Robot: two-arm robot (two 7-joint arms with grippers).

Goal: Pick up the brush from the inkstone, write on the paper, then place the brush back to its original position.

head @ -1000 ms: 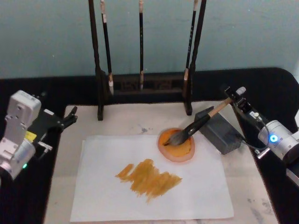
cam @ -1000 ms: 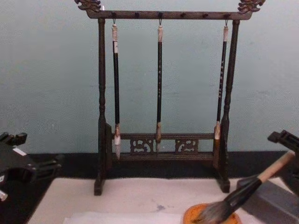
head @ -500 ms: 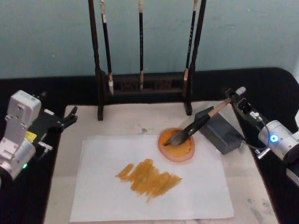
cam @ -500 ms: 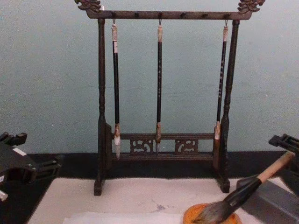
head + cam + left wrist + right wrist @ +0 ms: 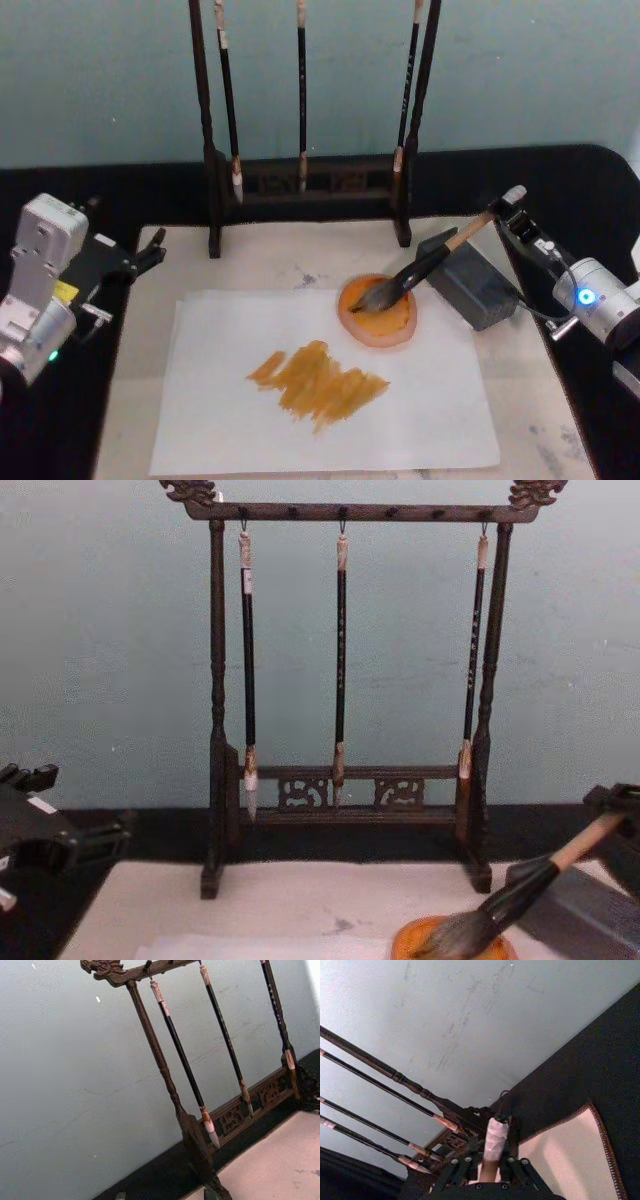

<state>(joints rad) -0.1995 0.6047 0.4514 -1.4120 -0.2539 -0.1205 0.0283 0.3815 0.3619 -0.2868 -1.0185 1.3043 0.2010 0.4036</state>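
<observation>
Now the right tool (image 5: 510,203), open a second before, had closed on the brush handle, at its white end. The brush had barely moved: bristles in the round orange ink dish (image 5: 380,325), shaft leaning on the grey block (image 5: 480,290). Orange strokes (image 5: 318,380) were already on the paper (image 5: 230,420), but lifting the brush, writing and putting it back were still to come. The left tool (image 5: 150,250) was parked at the table's (image 5: 580,180) left, jaws apart, empty.
</observation>
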